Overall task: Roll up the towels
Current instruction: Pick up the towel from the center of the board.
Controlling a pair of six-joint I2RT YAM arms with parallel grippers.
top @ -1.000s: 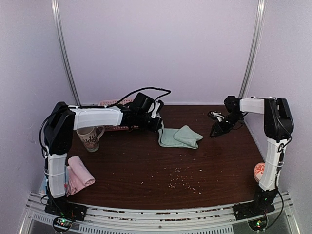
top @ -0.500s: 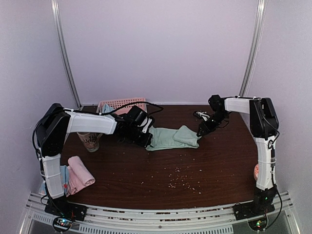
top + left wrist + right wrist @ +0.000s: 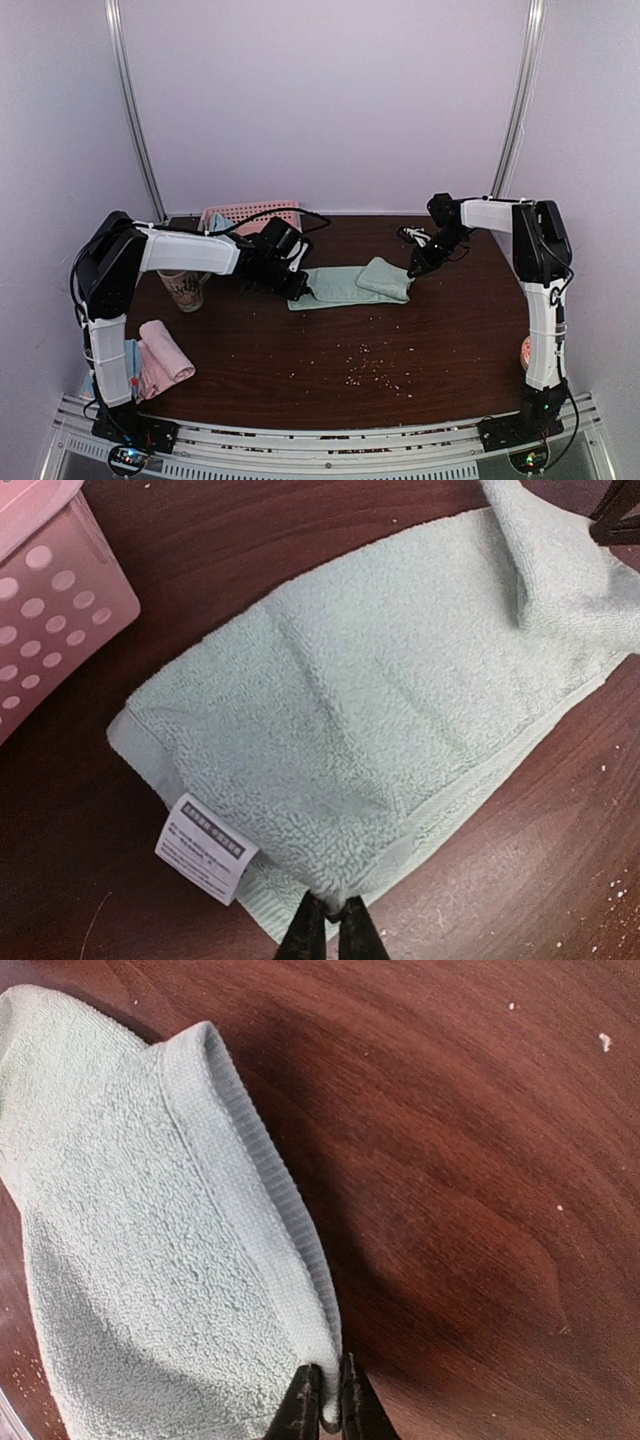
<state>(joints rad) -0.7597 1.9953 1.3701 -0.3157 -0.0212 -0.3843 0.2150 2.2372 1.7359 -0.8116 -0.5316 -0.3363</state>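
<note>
Both ends of the sage towel (image 3: 345, 283) lie pinched on the bench (image 3: 400, 345).
Left claw (image 3: 325, 922) clamps the edge by its white tag (image 3: 205, 851); right claw (image 3: 325, 1397) clamps the folded end's hem.

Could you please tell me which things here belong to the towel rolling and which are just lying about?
Job: pale sage green terry towel, pinched by the left gripper and right gripper; rolled pink cloth towel.
Lying about: pink perforated plastic basket; patterned white mug; scattered crumbs.
</note>
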